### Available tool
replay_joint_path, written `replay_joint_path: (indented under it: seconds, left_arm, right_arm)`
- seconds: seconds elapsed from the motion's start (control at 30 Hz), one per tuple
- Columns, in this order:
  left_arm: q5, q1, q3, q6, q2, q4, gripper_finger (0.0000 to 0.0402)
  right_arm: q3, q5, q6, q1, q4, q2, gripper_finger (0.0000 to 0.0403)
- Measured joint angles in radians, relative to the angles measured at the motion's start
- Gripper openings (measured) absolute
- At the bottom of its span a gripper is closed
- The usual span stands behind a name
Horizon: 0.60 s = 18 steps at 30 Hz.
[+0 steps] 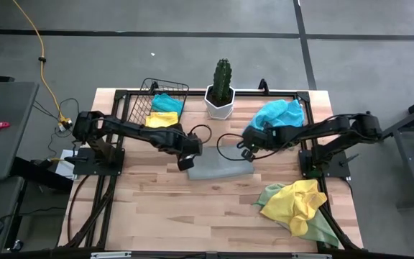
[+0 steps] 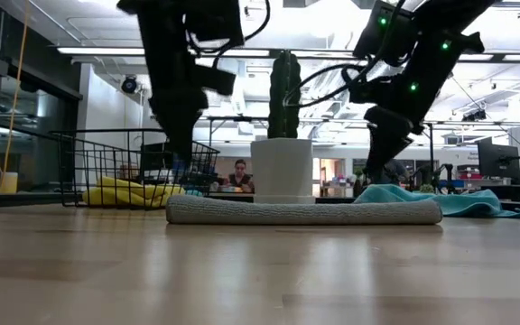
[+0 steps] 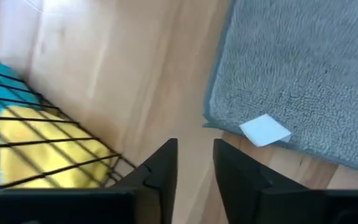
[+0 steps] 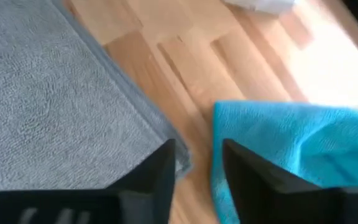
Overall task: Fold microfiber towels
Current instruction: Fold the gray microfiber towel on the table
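Folded grey towel (image 1: 220, 168) lies mid-worktop before us; our left hand (image 1: 187, 161) and right hand (image 1: 246, 150) hover over its ends, fingers narrowly parted, empty. Cactus pot (image 1: 221, 101), basket (image 1: 162, 109), blue towel (image 1: 277, 114) crowd the far edge; yellow towel (image 1: 298, 200) lies near the right corner.

Folded towel (image 1: 220, 170) lies mid-table (image 1: 192, 216). Wire basket (image 1: 165, 92) stands at far left corner, holding towels. Cactus pot (image 1: 221, 103) at far edge centre. Towel heaps: far right corner (image 1: 279, 113), near right corner (image 1: 299, 206).

Two dark jointed arms, black looping cables, green indicator lights, angular black fingers (image 3: 160, 180).
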<state>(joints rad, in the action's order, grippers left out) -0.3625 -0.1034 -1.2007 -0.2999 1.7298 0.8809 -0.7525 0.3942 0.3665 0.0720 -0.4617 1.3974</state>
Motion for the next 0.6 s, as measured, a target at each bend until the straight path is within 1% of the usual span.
replay_joint_path:
  seconds: [0.13, 0.17, 0.23, 0.33, 0.43, 0.5, 0.6]
  left_arm:
    - [0.0, 0.0, -0.074, 0.019, -0.012, 0.045, 0.0126]
    - [0.001, 0.007, -0.078, 0.027, -0.028, 0.035, 0.0131]
    - [0.001, 0.032, -0.072, 0.046, -0.055, -0.034, 0.0139]
    - [0.011, 0.094, -0.006, 0.089, -0.101, -0.183, 0.0146]
    - [0.026, 0.174, 0.104, 0.112, -0.145, -0.368, 0.0147]
    - [0.037, 0.234, 0.179, 0.121, -0.148, -0.487, 0.0144]
    - [0.046, 0.308, 0.262, 0.121, -0.129, -0.571, 0.0141]
  right_arm:
    - [0.0, -0.005, -0.073, 0.013, 0.004, -0.047, 0.0175]
    - [0.0, -0.005, -0.084, 0.008, 0.0, -0.061, 0.0185]
    - [0.0, -0.01, -0.097, -0.017, -0.002, -0.089, 0.0202]
    - [0.02, -0.013, -0.102, -0.076, 0.022, -0.133, 0.0215]
    - [0.069, -0.013, -0.082, -0.144, 0.058, -0.172, 0.0217]
    - [0.105, -0.014, -0.047, -0.187, 0.083, -0.199, 0.0216]
    - [0.151, -0.028, -0.004, -0.253, 0.145, -0.219, 0.0216]
